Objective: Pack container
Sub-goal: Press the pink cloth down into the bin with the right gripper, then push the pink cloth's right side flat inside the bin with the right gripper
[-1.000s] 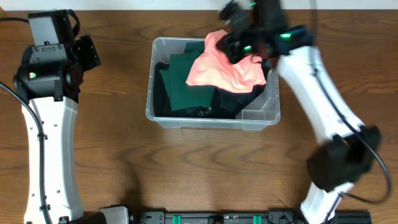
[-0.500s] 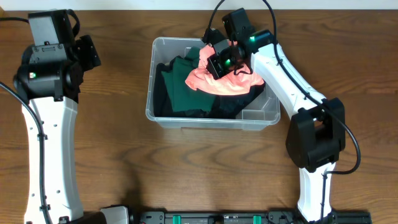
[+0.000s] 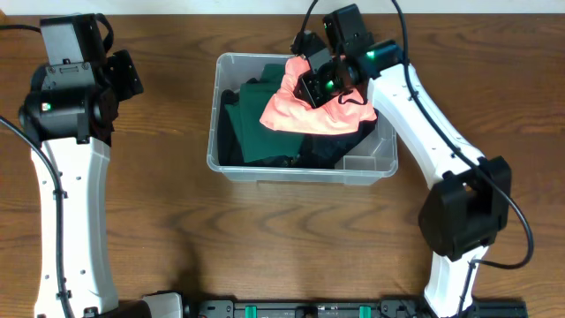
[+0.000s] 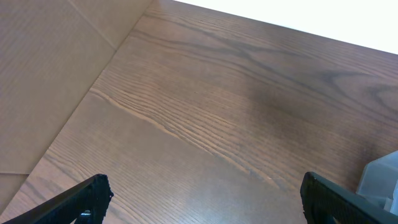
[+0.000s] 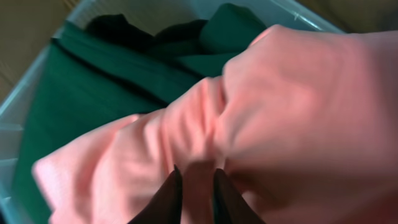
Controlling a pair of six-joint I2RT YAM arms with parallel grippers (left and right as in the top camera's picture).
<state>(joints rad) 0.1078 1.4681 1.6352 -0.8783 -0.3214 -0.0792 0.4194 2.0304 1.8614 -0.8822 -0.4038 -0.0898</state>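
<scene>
The clear plastic container (image 3: 231, 165) sits mid-table and holds a dark green cloth (image 3: 254, 124) and dark cloths. A salmon-pink cloth (image 3: 305, 110) lies on top at its right half. My right gripper (image 3: 320, 81) is over the container's back right and is closing at the pink cloth (image 5: 298, 106); the narrow jaws are still slightly apart. The green cloth (image 5: 112, 81) shows behind it. My left gripper (image 3: 124, 75) is far left of the container, open and empty over bare wood (image 4: 199, 205); the container's corner (image 4: 380, 177) shows at the right edge.
The brown wooden table (image 3: 300, 238) lies all around the container. A small empty corner compartment (image 3: 364, 163) is at the container's front right. A rail with green clips (image 3: 309, 309) runs along the front edge.
The right arm swung in over the container, dipped to the pink cloth, then drew back slightly toward the rear right. The left arm has not moved.
</scene>
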